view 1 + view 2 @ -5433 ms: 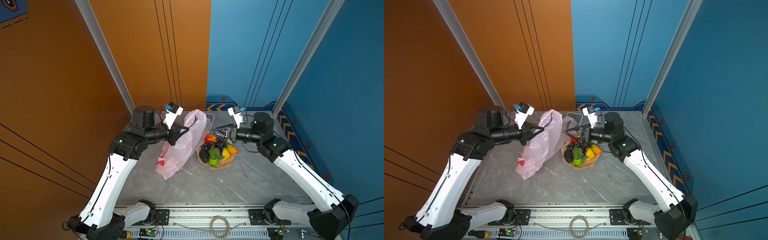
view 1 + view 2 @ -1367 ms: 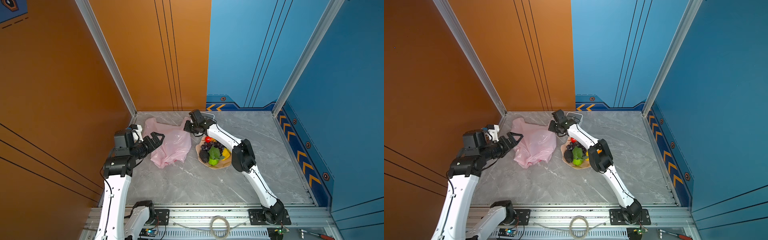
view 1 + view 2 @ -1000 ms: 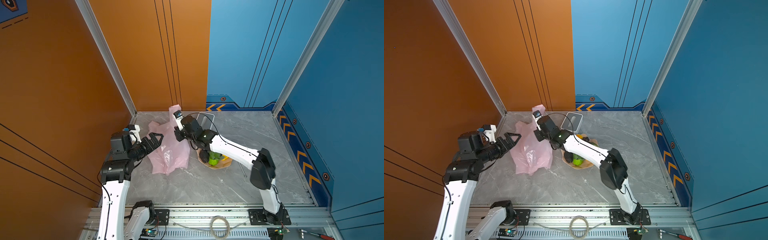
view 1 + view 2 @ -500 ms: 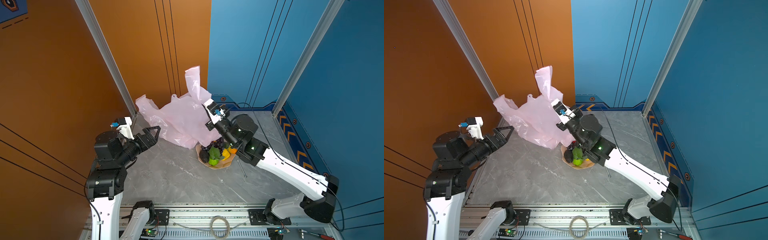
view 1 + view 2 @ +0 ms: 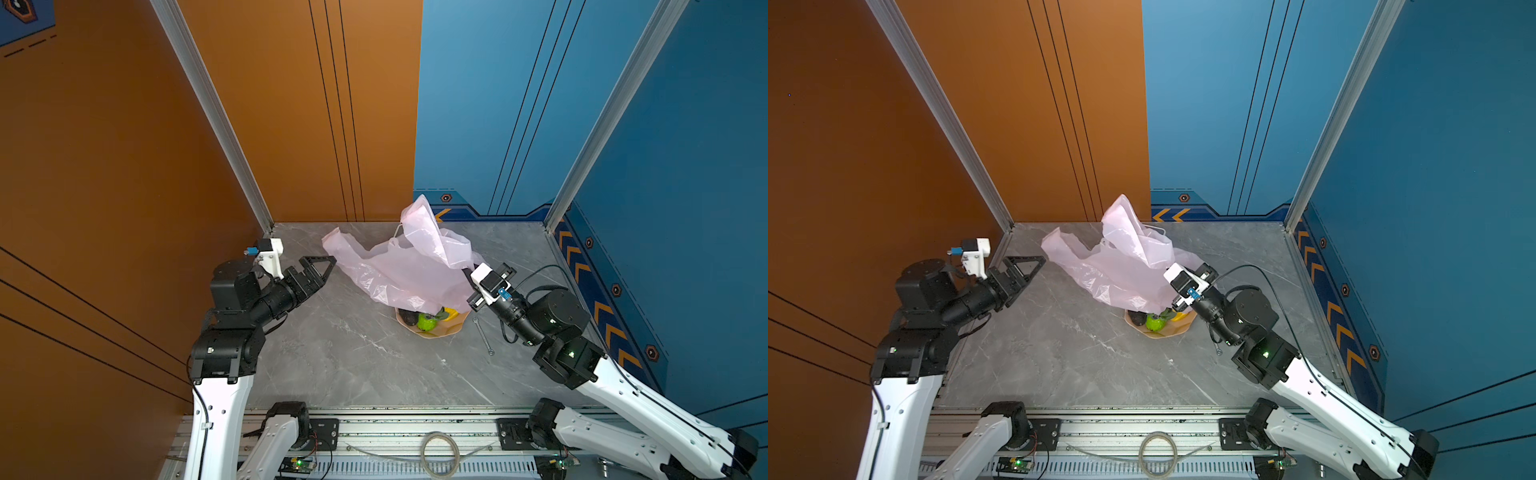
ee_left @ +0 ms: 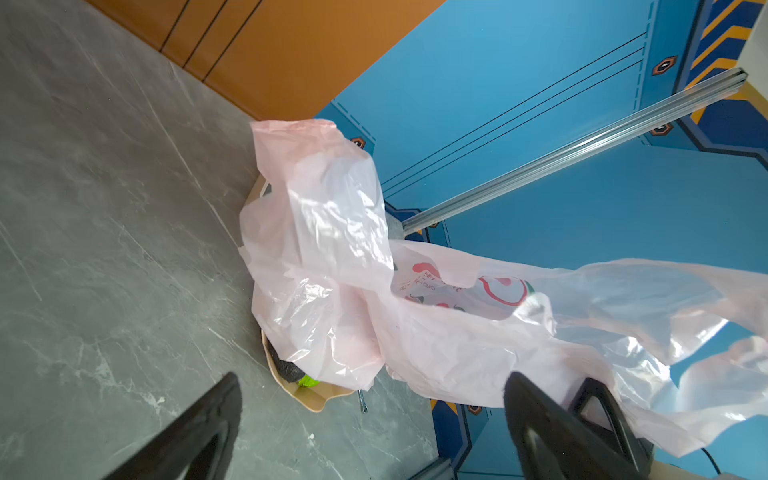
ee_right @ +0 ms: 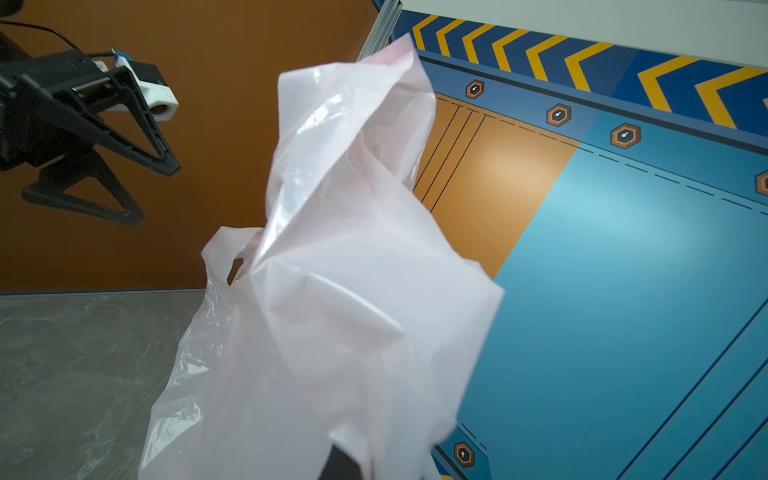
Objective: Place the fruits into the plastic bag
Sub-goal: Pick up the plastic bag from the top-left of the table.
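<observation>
The pink plastic bag (image 5: 399,266) (image 5: 1121,266) hangs crumpled from my right gripper (image 5: 469,272) (image 7: 345,461), which is shut on its edge; the film hides the fingertips. The bag hangs in the air above the peach plate (image 5: 436,332) (image 5: 1163,331), so only some fruits show at its front: a blackish avocado (image 5: 409,318) (image 6: 284,365), a lime-green one (image 5: 426,322) (image 5: 1154,322) and a yellow one (image 5: 451,312). My left gripper (image 5: 318,266) (image 5: 1025,266) (image 6: 372,386) is open and holds nothing, just left of the bag's loose handle.
A small metal wrench (image 5: 484,336) (image 6: 363,403) lies on the grey table right of the plate. A box rim (image 5: 397,232) peeks out behind the bag. Orange and blue walls close in the back and both sides.
The right arm has swung up and to the right with the bag, which has risen from the table to above the plate. The left gripper has opened.
</observation>
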`<action>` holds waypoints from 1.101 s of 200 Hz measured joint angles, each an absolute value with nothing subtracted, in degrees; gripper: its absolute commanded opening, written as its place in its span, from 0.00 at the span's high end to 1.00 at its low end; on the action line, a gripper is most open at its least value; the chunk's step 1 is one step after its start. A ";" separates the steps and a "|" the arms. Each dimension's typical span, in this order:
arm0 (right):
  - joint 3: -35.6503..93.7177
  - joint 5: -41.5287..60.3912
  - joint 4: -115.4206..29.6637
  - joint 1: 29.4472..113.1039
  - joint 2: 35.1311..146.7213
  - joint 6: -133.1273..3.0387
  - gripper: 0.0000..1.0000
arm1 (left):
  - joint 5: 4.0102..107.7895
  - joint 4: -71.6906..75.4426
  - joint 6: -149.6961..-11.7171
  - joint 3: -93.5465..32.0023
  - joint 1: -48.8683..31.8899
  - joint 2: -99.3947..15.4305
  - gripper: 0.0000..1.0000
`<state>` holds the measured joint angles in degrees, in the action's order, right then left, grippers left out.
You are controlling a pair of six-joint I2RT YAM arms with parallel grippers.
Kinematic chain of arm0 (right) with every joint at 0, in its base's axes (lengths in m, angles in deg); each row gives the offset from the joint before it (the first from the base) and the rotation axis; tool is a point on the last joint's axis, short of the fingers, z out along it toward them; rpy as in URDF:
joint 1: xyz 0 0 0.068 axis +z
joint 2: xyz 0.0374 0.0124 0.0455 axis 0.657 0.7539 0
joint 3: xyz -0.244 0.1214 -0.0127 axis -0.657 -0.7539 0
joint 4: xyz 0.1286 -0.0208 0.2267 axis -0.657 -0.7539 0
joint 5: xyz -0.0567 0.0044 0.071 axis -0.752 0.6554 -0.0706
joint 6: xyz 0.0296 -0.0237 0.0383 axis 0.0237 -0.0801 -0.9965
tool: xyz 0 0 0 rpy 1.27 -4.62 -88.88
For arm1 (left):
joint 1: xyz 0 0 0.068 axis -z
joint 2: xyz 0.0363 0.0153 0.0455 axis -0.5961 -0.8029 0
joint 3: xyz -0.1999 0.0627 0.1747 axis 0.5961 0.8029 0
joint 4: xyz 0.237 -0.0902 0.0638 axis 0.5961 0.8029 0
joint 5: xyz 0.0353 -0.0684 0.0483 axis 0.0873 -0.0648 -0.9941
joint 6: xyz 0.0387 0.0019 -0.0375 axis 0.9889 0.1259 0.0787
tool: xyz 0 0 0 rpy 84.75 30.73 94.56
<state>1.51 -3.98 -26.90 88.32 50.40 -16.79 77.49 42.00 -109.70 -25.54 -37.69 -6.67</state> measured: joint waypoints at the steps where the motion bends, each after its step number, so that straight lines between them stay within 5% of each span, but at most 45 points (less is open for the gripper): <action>1: 1.43 -3.98 -26.90 88.32 50.33 -16.79 1.00 | 77.58 42.00 -109.77 -25.48 -37.69 -6.78 0.00; 220: -4.96 -2.51 -27.32 89.13 44.85 -19.91 1.00 | 79.68 44.19 -106.49 -24.28 -32.75 -22.95 0.09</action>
<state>-4.96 -2.51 -27.32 89.13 44.85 -19.91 79.68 44.19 -106.49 -24.28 -32.75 -22.95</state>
